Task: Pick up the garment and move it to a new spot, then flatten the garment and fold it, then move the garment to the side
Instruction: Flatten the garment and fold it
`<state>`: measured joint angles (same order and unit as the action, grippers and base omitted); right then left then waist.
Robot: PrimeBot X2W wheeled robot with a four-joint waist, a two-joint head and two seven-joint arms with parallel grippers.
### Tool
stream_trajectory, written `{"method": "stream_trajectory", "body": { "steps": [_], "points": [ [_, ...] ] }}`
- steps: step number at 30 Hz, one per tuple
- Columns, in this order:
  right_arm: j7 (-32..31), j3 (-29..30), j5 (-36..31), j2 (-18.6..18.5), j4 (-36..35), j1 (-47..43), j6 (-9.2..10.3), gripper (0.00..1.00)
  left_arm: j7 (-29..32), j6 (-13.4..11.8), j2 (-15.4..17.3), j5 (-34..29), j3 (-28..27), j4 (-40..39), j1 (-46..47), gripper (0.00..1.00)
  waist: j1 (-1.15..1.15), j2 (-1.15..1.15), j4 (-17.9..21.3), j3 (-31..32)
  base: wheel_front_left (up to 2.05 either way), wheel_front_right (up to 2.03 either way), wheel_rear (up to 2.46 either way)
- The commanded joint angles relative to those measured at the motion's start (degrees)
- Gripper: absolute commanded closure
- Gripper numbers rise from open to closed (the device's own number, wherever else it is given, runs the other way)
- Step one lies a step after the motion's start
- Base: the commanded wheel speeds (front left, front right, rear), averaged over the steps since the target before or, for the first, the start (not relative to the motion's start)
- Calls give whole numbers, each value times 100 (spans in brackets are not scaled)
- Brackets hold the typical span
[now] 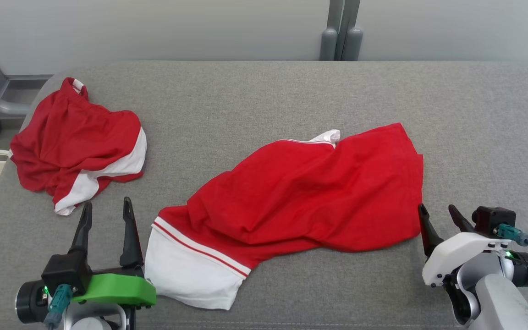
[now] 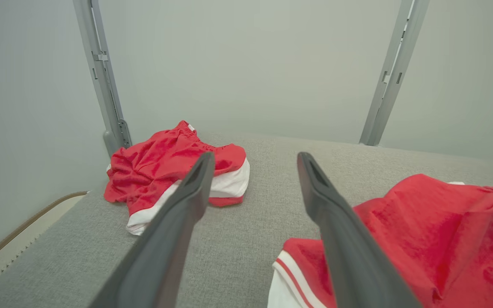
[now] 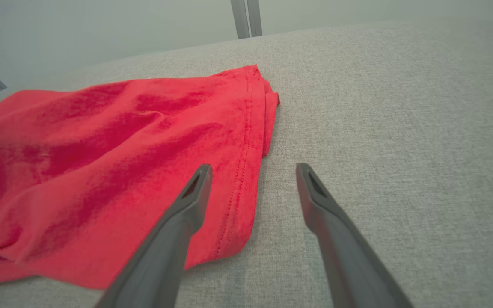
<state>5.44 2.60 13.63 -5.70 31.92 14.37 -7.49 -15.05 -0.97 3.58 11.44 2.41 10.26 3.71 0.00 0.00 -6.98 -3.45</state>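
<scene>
Grey fabric worktop (image 1: 291, 91) lying under everything, big red-and-white jersey garment (image 1: 300, 197) sprawling mid-surface, crumpled red-and-white bundle (image 1: 76, 142) sitting far left, left pincer (image 1: 107, 204) gaping open beside the garment's white hem, right pincer (image 1: 437, 208) hanging open at its red edge

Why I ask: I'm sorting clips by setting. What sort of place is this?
Probably a robotics lab or test station, not a home: a grey fabric-covered table stands before a bare wall with metal frame posts, and a spread red-and-white garment and a crumpled one lie on it.
</scene>
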Motion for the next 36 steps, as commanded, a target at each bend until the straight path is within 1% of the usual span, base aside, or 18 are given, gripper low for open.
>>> {"method": "stream_trajectory", "body": {
  "steps": [1, 9, 16, 17, 18, 19, 20, 21, 28, 31, 32, 33, 34, 35, 36],
  "points": [
    [-44, -8, 43, -32, 119, 94, 0, 0, -13, 20, -5, -67, -50, -62, -91, 0, 0, 0, -19, -22, 0, 0, 0],
    [-110, -75, 100, -74, 742, 371, 1, 0, -13, 58, -39, -170, -189, -228, -95, 0, 0, 0, -120, -88, 0, 0, 0],
    [31, -144, 205, -74, 1297, 606, 1, 0, -14, 99, -58, -177, -173, -212, -27, 0, 0, 0, -247, -177, 0, 0, 0],
    [73, -157, 216, -69, 1359, 645, 1, 6, -14, 105, -59, -174, -175, -212, -15, 0, 0, 0, -262, -196, 0, 0, 0],
    [108, -184, 211, -58, 1421, 678, 1, 32, -14, 107, -61, -168, -186, -211, -11, 0, 0, 0, -271, -206, 0, 0, 0],
    [108, -184, 211, -58, 1421, 678, 1, 32, -14, 107, -61, -168, -186, -211, -11, 0, 0, 0, -271, -206, 0, 0, 0],
    [160, -232, 231, -39, 1462, 716, 0, 63, -14, 112, -61, -168, -197, -210, -9, 0, 0, 0, -276, -220, 0, 0, 0],
    [202, -273, 256, -28, 1497, 753, 0, 100, -14, 116, -63, -168, -209, -211, -5, 0, 0, 0, -277, -234, 0, 0, 0],
    [556, -512, 377, -101, 1609, 936, 1, 100, -14, 99, -67, -170, -280, -216, 6, 0, 0, 0, -153, -254, 0, 0, 0],
    [595, -554, 492, -156, 1586, 930, 1, 100, -14, 86, -67, -108, -239, -207, 18, 0, 0, 0, -74, -261, 0, 0, 0],
    [511, -566, 583, -124, 1592, 906, 1, 97, -14, 78, -66, -98, -227, -202, 24, 0, 0, 0, -47, -269, 0, 0, 0],
    [454, -602, 623, -122, 1581, 884, 0, 61, -14, 66, -66, -91, -208, -210, 32, 0, 0, 0, -25, -278, 0, 0, 0],
    [416, -635, 640, -152, 1550, 873, 0, 6, -14, 56, -66, -82, -196, -215, 36, 0, 0, 0, -5, -286, 0, 0, 0],
    [381, -645, 673, -180, 1522, 866, 1, 0, -14, 47, -66, -69, -183, -217, 37, 0, 0, 0, 14, -293, 0, 0, 0],
    [329, -646, 703, -196, 1511, 860, 1, 0, -14, 45, -65, -59, -178, -221, 38, 0, 0, 0, 34, -300, 0, 0, 0]
  ]
}}
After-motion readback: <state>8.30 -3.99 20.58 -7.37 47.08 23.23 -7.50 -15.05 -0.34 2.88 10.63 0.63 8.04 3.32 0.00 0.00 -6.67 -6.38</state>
